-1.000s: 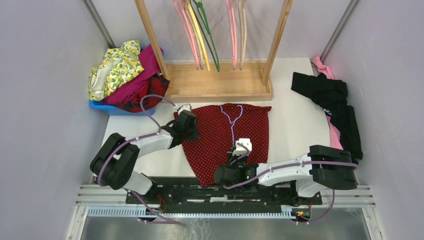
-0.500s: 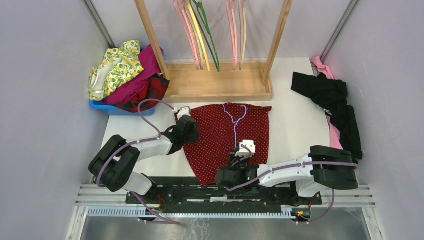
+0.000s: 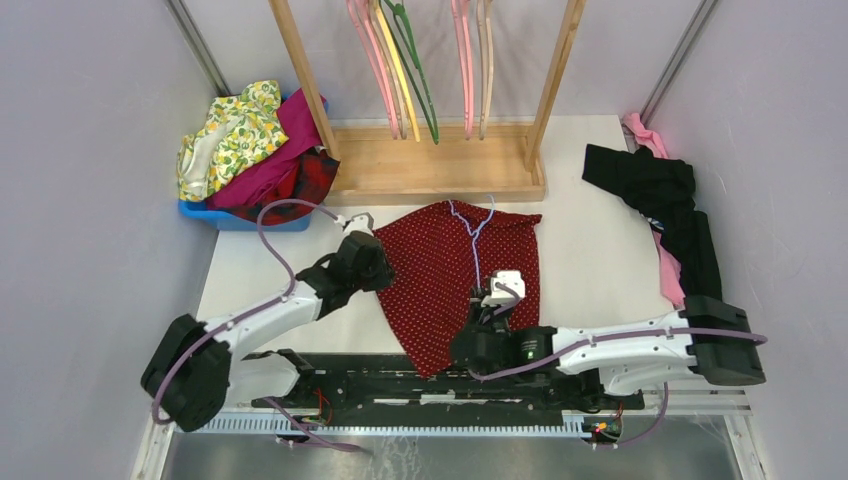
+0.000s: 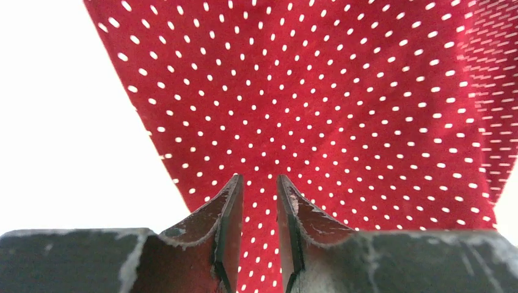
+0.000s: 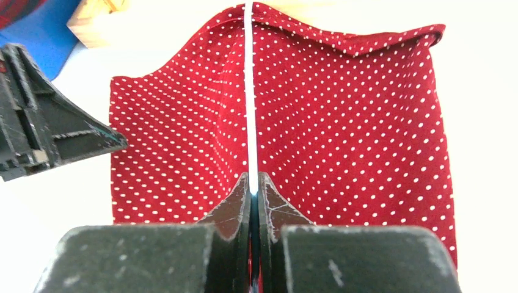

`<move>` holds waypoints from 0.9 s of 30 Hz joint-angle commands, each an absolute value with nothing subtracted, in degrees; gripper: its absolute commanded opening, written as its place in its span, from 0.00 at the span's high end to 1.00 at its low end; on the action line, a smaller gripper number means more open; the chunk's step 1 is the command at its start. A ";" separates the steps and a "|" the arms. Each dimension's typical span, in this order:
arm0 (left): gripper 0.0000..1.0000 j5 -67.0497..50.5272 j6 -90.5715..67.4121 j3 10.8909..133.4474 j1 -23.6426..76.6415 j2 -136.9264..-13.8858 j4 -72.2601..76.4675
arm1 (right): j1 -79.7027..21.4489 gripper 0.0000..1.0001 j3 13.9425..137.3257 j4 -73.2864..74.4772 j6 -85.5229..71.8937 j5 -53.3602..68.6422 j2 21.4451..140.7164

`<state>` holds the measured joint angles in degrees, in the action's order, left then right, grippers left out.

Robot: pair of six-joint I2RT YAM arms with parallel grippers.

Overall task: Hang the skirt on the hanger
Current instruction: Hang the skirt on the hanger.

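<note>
Left claw (image 4: 259, 179) hovers over skirt (image 4: 342, 91) — right claw (image 5: 253, 176) clamps hanger (image 5: 248, 91).

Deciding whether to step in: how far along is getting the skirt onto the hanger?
Done: the hanger lies along the skirt on the table. In hand: the right gripper is shut on the hanger's wire; the left gripper is empty, near the skirt's left edge. Left: the skirt lies spread out, not yet hung from the hanger.

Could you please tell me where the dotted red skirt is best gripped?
Pinch the dark-red polka-dot cloth skirt at its left side edge, coming low from the left: the thin border is exposed there, and the left pincer is near it with empty jaws.
</note>
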<state>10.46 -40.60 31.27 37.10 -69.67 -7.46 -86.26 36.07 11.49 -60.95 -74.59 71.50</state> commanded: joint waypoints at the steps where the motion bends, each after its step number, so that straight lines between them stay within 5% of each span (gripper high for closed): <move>1: 0.66 9.30 -40.13 36.82 37.27 -62.42 -14.06 | -86.66 0.99 36.26 7.31 -47.95 -77.27 64.93; 27: 0.66 5.19 -39.47 38.71 37.32 -66.33 -9.48 | -87.01 0.99 50.74 18.77 -18.66 -73.84 44.86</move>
<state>5.50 -40.56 36.99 37.10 -66.11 -11.84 -86.65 43.57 15.53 -23.33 -72.88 47.62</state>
